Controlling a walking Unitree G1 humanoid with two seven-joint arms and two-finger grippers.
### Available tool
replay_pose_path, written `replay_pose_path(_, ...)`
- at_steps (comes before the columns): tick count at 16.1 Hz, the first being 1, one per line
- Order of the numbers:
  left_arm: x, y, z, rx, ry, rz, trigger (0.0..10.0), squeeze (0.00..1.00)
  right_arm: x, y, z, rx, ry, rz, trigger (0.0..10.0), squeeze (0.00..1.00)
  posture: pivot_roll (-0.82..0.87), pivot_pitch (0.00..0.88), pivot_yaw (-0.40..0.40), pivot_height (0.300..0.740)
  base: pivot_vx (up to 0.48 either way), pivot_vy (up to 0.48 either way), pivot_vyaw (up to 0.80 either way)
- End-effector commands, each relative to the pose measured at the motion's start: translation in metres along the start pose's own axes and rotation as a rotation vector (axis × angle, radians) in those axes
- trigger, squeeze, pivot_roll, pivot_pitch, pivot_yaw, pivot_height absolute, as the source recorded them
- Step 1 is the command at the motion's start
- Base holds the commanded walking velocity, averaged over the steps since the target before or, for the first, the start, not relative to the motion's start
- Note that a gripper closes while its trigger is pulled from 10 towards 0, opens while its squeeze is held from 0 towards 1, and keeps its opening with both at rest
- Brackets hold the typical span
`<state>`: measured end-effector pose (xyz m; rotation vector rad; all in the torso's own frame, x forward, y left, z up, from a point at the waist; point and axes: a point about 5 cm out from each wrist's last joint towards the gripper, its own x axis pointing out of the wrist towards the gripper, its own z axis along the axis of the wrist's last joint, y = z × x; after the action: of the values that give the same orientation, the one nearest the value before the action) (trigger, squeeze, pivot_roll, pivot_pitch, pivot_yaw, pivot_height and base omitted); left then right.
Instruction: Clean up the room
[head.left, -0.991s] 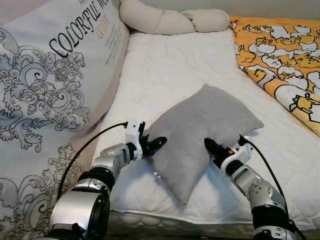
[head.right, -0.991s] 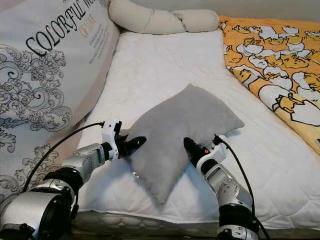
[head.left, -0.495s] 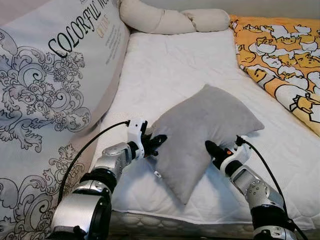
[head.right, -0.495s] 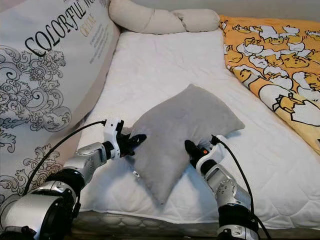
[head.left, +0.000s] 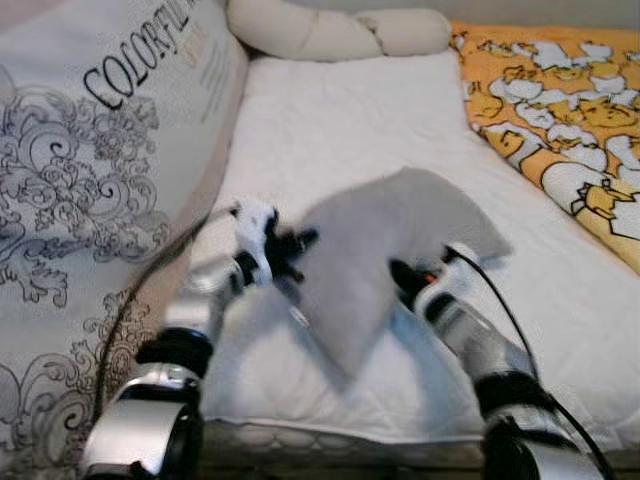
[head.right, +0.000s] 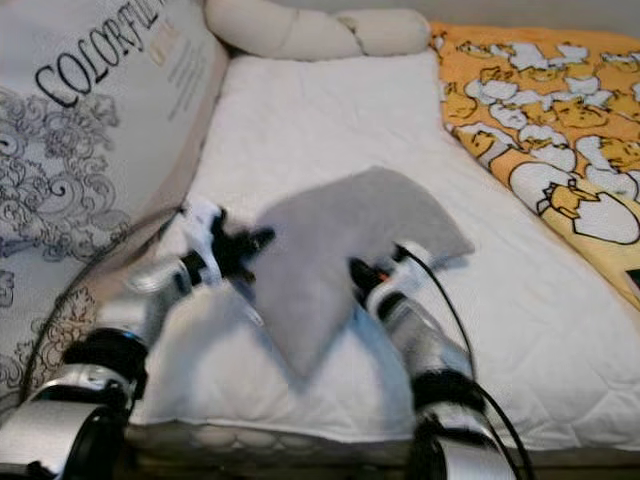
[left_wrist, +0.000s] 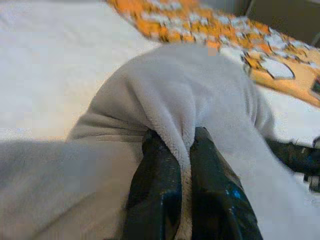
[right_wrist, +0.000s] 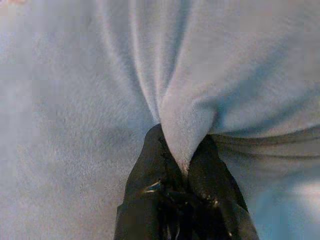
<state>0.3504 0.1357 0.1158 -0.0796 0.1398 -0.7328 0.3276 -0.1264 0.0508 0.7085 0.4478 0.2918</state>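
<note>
I see a grey pillow (head.left: 385, 240) on the white mattress (head.left: 340, 130) of the bed, close to the near edge. Both of my grippers have hold of it. The left gripper (left_wrist: 184, 150) bites the pillow's left edge, and its jaws are squeezed shut on a fold of the soft grey cloth. The right gripper (right_wrist: 182, 160) bites the pillow's near right side, and its jaws are pinched tight on another fold. From my head camera the picture is blurry, so I cannot tell if the pillow is off the mattress or resting on it.

On my left a big white cushion with grey swirls and black letters (head.left: 90, 150) leans up beside the mattress. At the far end of the bed lies a long cream bolster (head.left: 330, 30). On the right side of the bed lies an orange blanket with white cartoon shapes (head.left: 550, 110), well apart from the pillow.
</note>
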Motion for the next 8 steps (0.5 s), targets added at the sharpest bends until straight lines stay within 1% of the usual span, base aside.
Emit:
replay_pose_path(1,-0.004,0.002,0.022,0.050,-0.065,-0.004,0.0,0.00,0.013,0.022,-0.005,-0.041,0.035,0.070,0.0,0.00,0.03,0.000,0.021,0.740,0.000,0.000,0.00)
replay_pose_path(2,-0.012,0.003,0.037,0.103,-0.097,0.003,0.0,0.00,0.024,0.039,-0.009,-0.075,0.056,0.100,0.0,0.00,0.07,0.000,0.007,0.740,0.000,0.000,0.00)
replay_pose_path(4,-0.028,0.003,0.058,0.188,-0.127,0.022,0.0,0.00,0.037,0.065,-0.011,-0.116,0.071,0.141,0.0,0.00,0.11,0.000,-0.006,0.740,0.000,0.000,0.00)
replay_pose_path(5,-0.033,0.004,0.062,0.213,-0.130,0.037,0.0,0.00,0.040,0.072,-0.012,-0.124,0.072,0.155,0.0,0.00,0.12,0.000,-0.011,0.740,0.000,0.000,0.00)
replay_pose_path(6,-0.047,0.006,0.070,0.271,-0.134,0.086,0.0,0.00,0.046,0.087,-0.012,-0.152,0.075,0.182,0.0,0.00,0.14,0.000,-0.019,0.740,0.000,0.000,0.00)
replay_pose_path(7,-0.065,0.010,0.075,0.329,-0.117,0.166,0.0,0.00,0.051,0.102,-0.011,-0.164,0.074,0.208,0.0,0.00,0.17,0.000,-0.030,0.740,0.000,0.000,0.00)
replay_pose_path(8,-0.073,0.012,0.075,0.353,-0.102,0.210,0.0,0.00,0.052,0.106,-0.011,-0.174,0.074,0.213,0.0,0.00,0.19,0.000,-0.037,0.740,0.000,0.000,0.00)
